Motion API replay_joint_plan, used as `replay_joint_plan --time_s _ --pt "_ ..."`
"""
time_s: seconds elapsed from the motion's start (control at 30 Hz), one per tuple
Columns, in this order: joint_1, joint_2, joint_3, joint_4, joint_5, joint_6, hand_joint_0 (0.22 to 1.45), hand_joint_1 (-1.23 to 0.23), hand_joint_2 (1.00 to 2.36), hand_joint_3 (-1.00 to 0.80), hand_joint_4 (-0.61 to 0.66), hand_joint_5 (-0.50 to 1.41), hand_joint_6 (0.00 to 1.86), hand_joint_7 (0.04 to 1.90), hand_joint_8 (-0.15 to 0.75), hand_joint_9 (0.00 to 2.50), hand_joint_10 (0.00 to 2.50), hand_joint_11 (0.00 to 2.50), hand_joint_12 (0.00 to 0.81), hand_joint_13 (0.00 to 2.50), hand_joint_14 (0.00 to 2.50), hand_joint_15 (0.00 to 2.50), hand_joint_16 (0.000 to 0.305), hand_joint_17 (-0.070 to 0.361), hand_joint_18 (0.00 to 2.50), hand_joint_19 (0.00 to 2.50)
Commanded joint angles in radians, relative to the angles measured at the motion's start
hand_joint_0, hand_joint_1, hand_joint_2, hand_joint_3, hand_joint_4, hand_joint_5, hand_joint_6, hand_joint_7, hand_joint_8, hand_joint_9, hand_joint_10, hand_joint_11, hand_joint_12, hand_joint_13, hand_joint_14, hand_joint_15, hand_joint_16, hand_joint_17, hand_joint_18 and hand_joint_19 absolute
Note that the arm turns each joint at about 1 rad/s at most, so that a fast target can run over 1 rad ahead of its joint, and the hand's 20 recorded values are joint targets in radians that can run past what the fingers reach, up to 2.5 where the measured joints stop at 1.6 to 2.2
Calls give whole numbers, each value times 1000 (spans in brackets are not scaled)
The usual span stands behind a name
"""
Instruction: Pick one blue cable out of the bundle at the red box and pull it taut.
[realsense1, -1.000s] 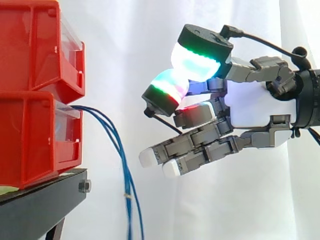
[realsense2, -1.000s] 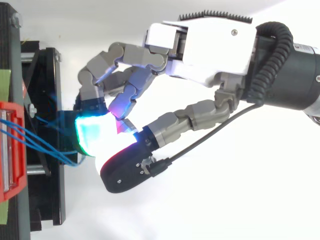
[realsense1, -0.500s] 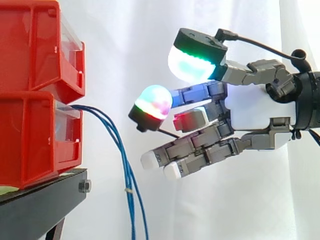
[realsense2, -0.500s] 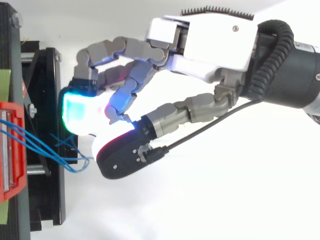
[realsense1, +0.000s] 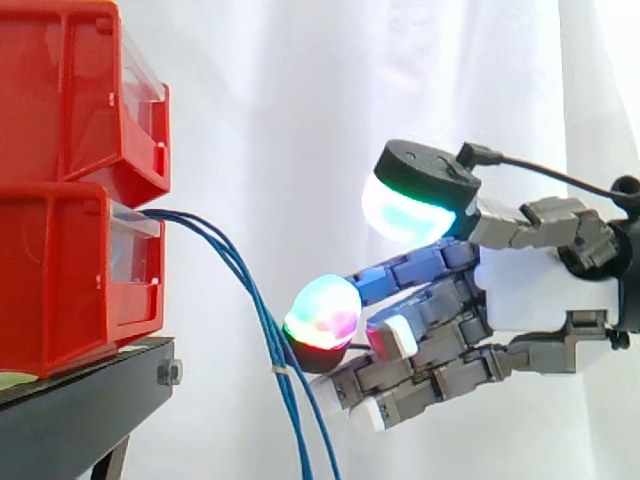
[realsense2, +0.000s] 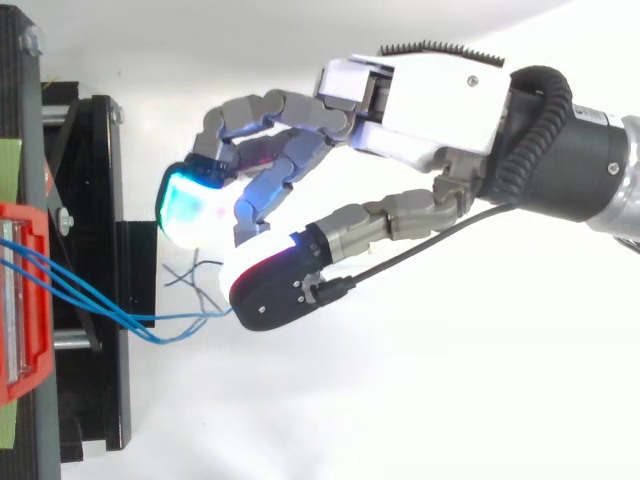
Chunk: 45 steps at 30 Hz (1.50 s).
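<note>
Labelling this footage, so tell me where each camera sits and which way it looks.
Side view: beside the work, level, facing across the red bins and blue cables; the hand enters from the right.
Top view: overhead, looking down; the hand and arm show.
Shared: the hand, red bins, blue cables.

Blue cables, lower ends off the bottom edge, contact with the hand possibly hidden.

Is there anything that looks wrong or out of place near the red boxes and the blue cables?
Nothing looks damaged or spilled. The blue cables droop slack from the lower red bin, held together by a pale tie, none taut. In the top view a few thin loose ends splay beside the hand.
</note>
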Motion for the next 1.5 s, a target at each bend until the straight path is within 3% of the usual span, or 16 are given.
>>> replay_joint_plan --time_s 0.0,0.07,0.13,0.27,0.6,0.7,0.87,1.03,1.37,1.47 --pt "9 -1 -51 76 51 -3 487 -664 1000 -500 333 -117 503 938 316 953 17 918 374 485 12 281 59 132 380 318" --pt "15 -1 -65 95 67 -5 488 -663 1000 -500 331 -117 503 942 312 947 17 919 374 481 10 277 59 132 375 319" --pt "34 -3 -92 142 106 -16 488 -662 1000 -500 333 -117 503 938 314 946 17 906 373 479 11 283 59 132 373 319" --pt "49 -12 -103 181 134 -33 487 -662 1000 -500 331 -117 503 936 314 943 18 891 373 472 10 275 59 133 371 312" --pt "78 -76 -100 273 139 -23 488 -662 1000 -500 339 -117 503 927 318 927 17 870 373 464 10 270 59 133 357 309" --pt "88 -108 -80 314 140 -20 489 -662 1000 -500 338 -117 503 923 313 927 18 871 372 463 10 273 59 133 357 313" --pt "95 -148 -34 317 140 -10 491 -663 1000 -500 336 -118 503 922 316 926 17 866 371 463 10 270 59 133 355 313" --pt "114 -148 -20 320 143 -14 495 -668 1000 -500 332 -118 503 927 317 925 17 870 372 462 10 270 59 133 356 314" --pt "135 -148 -19 351 162 -40 514 -681 1000 -500 336 -117 503 929 311 931 18 866 366 464 10 266 57 129 356 318" --pt "149 -148 -19 369 185 -40 530 -685 1000 -500 331 -116 503 939 309 931 19 881 361 469 10 270 56 126 363 311"
